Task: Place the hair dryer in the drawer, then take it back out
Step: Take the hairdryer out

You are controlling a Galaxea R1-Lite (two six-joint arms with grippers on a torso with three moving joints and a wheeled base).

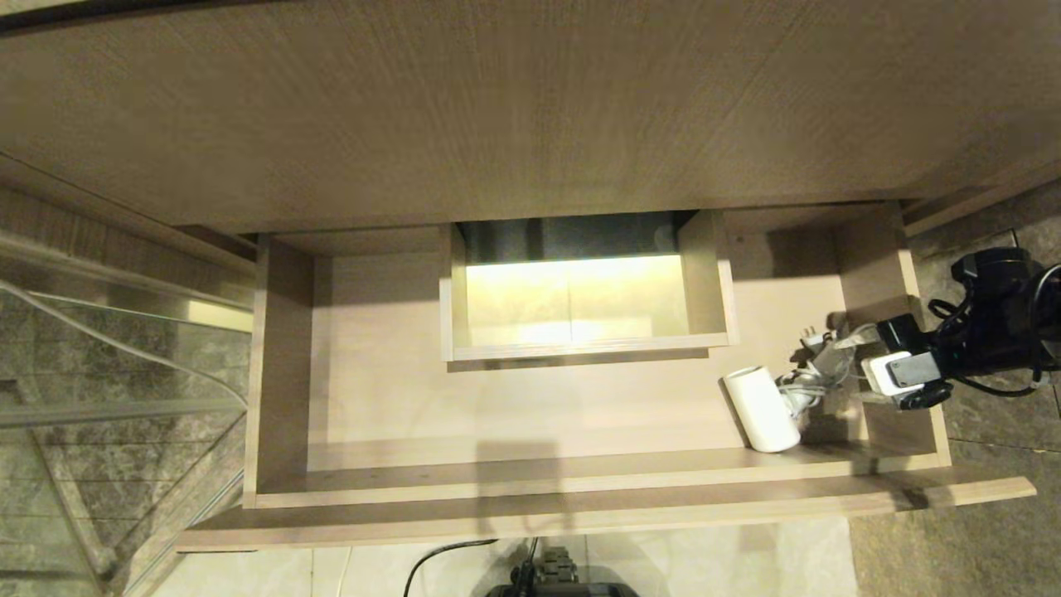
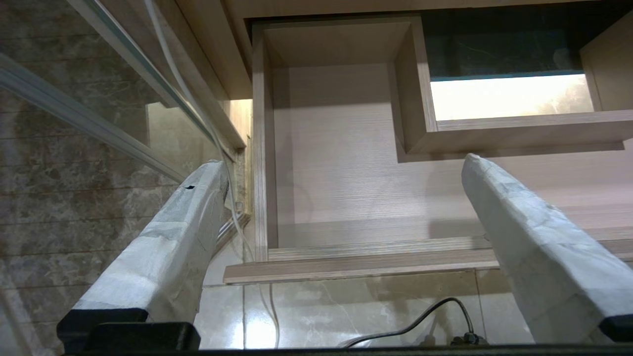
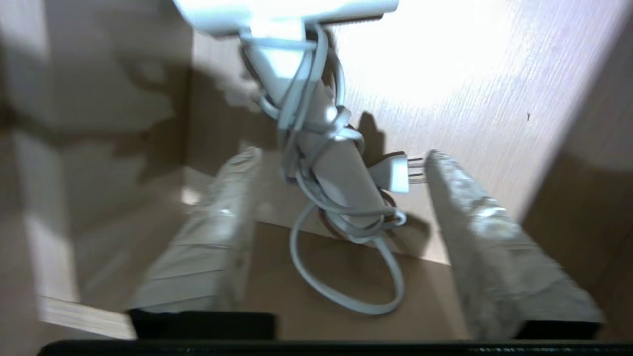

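a: where's the hair dryer (image 1: 767, 408)?

b: it lies on the floor of the drawer (image 1: 530, 477), at the right end, near the front wall. its white barrel points toward the front and its handle runs back toward the right side wall, with the grey cord (image 3: 341, 277) wound round the handle.

a: and the plug?

b: the plug (image 3: 393, 173) sticks out beside the handle, its prongs close to one finger of the right gripper (image 3: 341, 163).

a: is that gripper pinching the dryer?

b: no. the right gripper (image 1: 816, 352) reaches in over the right side wall, and in the right wrist view its two taped fingers (image 3: 222, 212) stand spread on either side of the handle, apart from it.

a: the other arm?

b: the left gripper (image 2: 341, 173) hangs in front of the drawer's left end, its fingers wide apart with nothing between them.

a: anything else in the drawer?

b: the boxed cut-out (image 1: 580, 348) at mid-back, lit from below.
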